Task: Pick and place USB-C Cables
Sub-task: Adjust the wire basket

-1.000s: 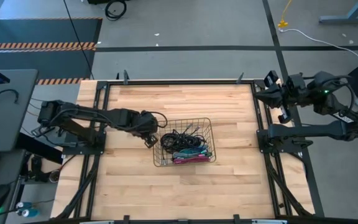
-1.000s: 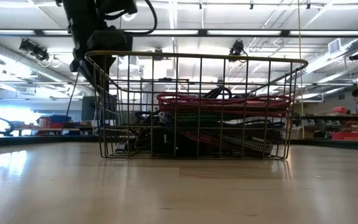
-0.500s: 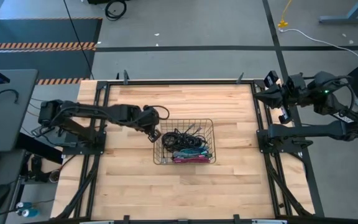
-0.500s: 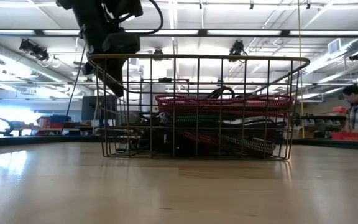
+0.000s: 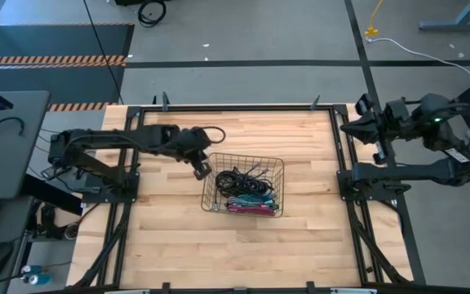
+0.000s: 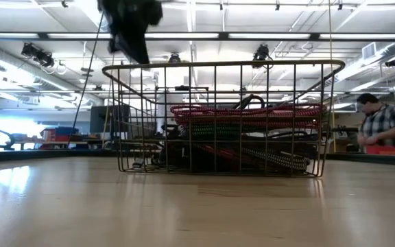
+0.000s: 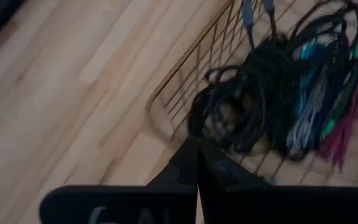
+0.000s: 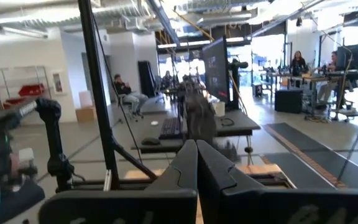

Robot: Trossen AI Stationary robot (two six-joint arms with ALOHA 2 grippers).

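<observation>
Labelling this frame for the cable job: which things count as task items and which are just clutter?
Job:
- USB-C cables, bundled in the wire basket
- left gripper, shut, beside the basket's corner
- right gripper, shut, parked at the table's right edge

Just lying about:
- white cord on the floor
- person in the room behind

Two dark jointed arms, black cable looped over the left arm [image 5: 129,140], green light on the right arm [image 5: 431,135]; wedge-shaped black fingers [image 7: 188,168].
</observation>
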